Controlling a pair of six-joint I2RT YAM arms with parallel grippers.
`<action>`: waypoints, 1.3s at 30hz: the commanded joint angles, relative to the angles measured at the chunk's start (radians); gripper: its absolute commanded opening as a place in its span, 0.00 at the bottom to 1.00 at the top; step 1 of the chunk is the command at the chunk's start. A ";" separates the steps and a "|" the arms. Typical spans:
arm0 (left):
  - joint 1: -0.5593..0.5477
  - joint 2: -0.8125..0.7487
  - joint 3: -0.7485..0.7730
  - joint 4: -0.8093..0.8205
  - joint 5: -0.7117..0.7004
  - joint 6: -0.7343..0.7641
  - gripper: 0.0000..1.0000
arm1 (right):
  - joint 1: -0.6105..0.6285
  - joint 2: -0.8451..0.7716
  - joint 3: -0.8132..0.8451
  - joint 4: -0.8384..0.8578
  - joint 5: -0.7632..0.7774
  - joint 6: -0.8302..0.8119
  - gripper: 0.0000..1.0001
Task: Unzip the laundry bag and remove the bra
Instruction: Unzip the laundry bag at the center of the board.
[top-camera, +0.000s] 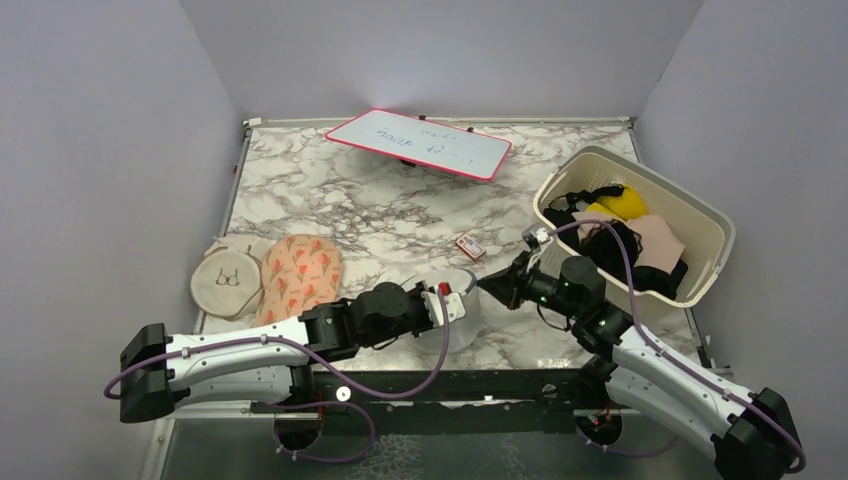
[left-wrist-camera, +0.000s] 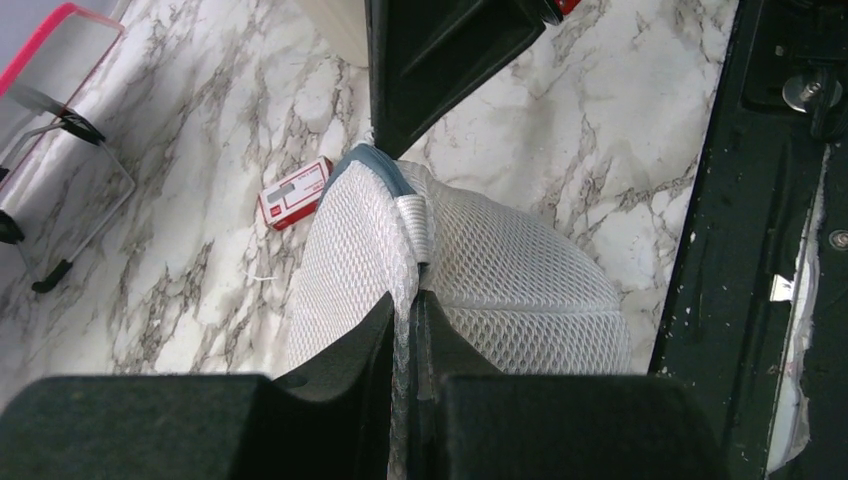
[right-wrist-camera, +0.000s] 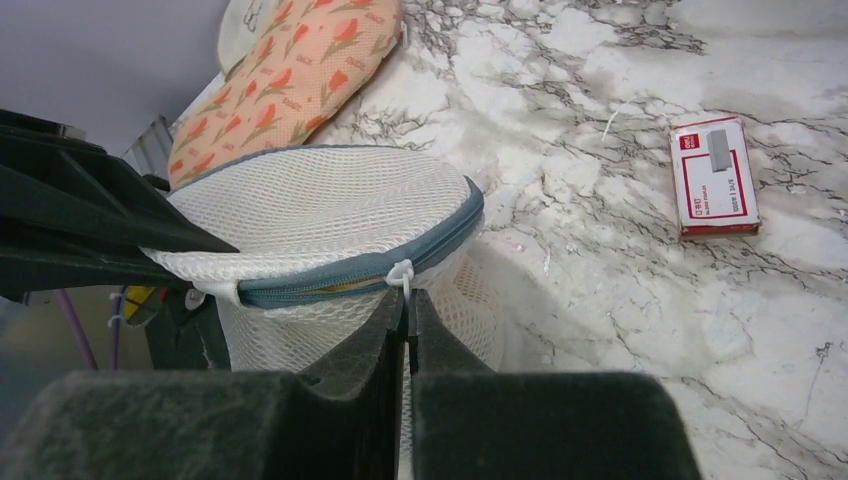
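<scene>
The laundry bag (top-camera: 452, 308), a white mesh cylinder with grey-blue zipper trim (right-wrist-camera: 350, 268), stands near the front edge between both arms. My left gripper (left-wrist-camera: 408, 308) is shut on a fold of mesh at the bag's (left-wrist-camera: 520, 270) side seam. My right gripper (right-wrist-camera: 408, 302) is shut on the small white zipper pull (right-wrist-camera: 402, 274) at the bag's (right-wrist-camera: 320, 205) rim. In the top view the left gripper (top-camera: 460, 302) reaches from the left and the right gripper (top-camera: 488, 286) from the right. The bra is almost wholly hidden inside; only a thin mustard sliver (right-wrist-camera: 338, 287) shows under the trim.
A beige round pouch (top-camera: 227, 280) and an orange patterned pouch (top-camera: 300, 275) lie at the left. A small red-and-white box (top-camera: 470, 246) lies just behind the bag. A cream basket (top-camera: 680, 197) with garments stands at the right. A pink-edged whiteboard (top-camera: 420, 143) rests at the back.
</scene>
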 joint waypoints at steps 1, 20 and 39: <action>-0.009 0.001 0.097 -0.033 -0.110 0.035 0.00 | -0.001 0.009 0.012 0.096 0.011 0.008 0.01; -0.008 0.074 0.128 -0.212 -0.053 -0.305 0.42 | -0.002 0.146 0.122 0.124 -0.141 -0.061 0.01; -0.004 0.327 0.434 -0.376 -0.282 -0.697 0.53 | 0.002 0.059 0.100 0.036 -0.187 -0.123 0.01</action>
